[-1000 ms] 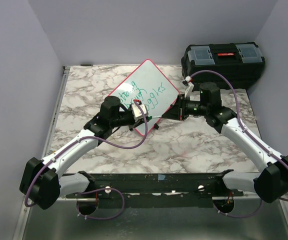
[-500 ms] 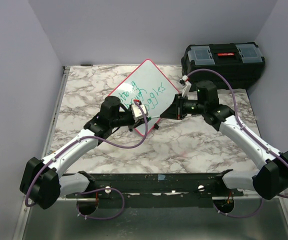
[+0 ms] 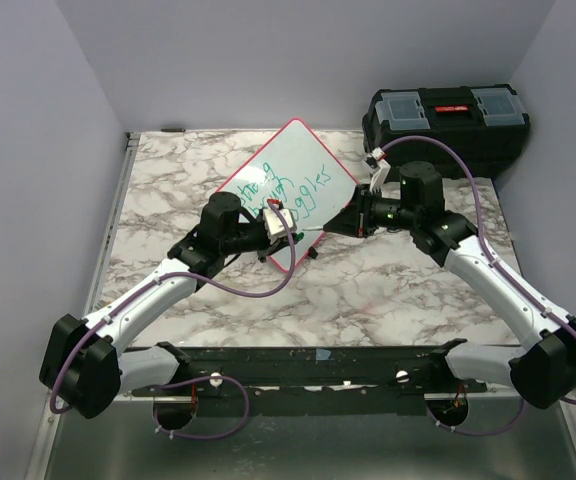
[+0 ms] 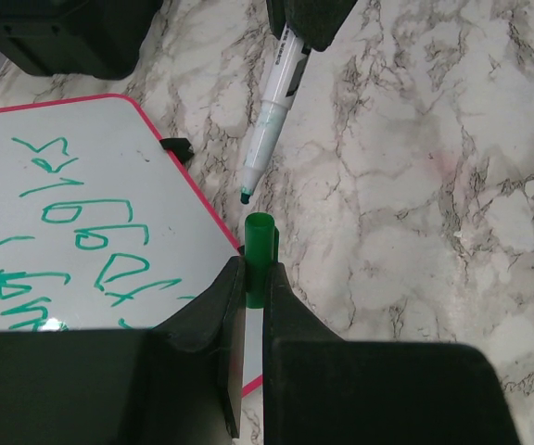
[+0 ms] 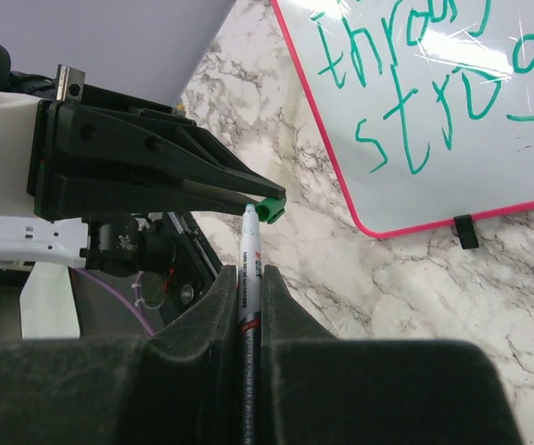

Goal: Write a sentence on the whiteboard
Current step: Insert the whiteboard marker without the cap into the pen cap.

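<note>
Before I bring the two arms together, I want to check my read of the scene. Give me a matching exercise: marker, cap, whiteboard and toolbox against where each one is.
1. marker
2. green cap
3. whiteboard
4. toolbox

A. at the far right corner
B. pinched in the left gripper
C. flat on the marble table, green writing on it
D. pinched in the right gripper

Pairs: 1-D, 2-B, 3-C, 4-A

Black toolbox [image 3: 446, 125] at far right corner, marble tabletop [image 3: 368, 300], uncapped marker [image 4: 270, 119], tip near green cap [image 4: 260, 248].
</note>
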`<action>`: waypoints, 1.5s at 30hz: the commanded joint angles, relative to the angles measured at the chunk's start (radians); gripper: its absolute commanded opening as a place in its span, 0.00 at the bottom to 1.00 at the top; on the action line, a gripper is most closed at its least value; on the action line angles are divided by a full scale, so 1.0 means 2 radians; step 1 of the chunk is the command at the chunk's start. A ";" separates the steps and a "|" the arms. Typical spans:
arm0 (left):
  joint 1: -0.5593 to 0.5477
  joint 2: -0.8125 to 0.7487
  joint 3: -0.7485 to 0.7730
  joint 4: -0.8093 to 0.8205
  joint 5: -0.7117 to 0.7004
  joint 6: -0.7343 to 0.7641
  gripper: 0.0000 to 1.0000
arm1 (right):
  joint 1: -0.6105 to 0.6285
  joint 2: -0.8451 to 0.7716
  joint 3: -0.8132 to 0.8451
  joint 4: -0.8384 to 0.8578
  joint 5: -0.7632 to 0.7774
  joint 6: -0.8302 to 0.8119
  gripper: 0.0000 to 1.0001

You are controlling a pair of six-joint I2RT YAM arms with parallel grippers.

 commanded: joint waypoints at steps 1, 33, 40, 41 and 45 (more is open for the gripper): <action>-0.001 -0.004 0.004 0.012 0.006 -0.001 0.00 | 0.004 0.002 0.005 -0.001 0.014 0.004 0.01; -0.002 0.008 0.016 0.014 0.001 -0.010 0.00 | 0.004 0.033 0.004 -0.018 0.004 -0.003 0.01; -0.001 0.015 0.010 0.017 -0.008 -0.012 0.00 | 0.005 0.015 0.014 -0.016 0.025 -0.002 0.01; -0.001 0.017 0.010 0.016 -0.011 -0.013 0.00 | 0.005 0.013 0.015 -0.018 0.026 -0.002 0.01; -0.001 0.023 0.011 0.016 -0.014 -0.015 0.00 | 0.004 0.013 0.015 -0.021 0.024 -0.003 0.01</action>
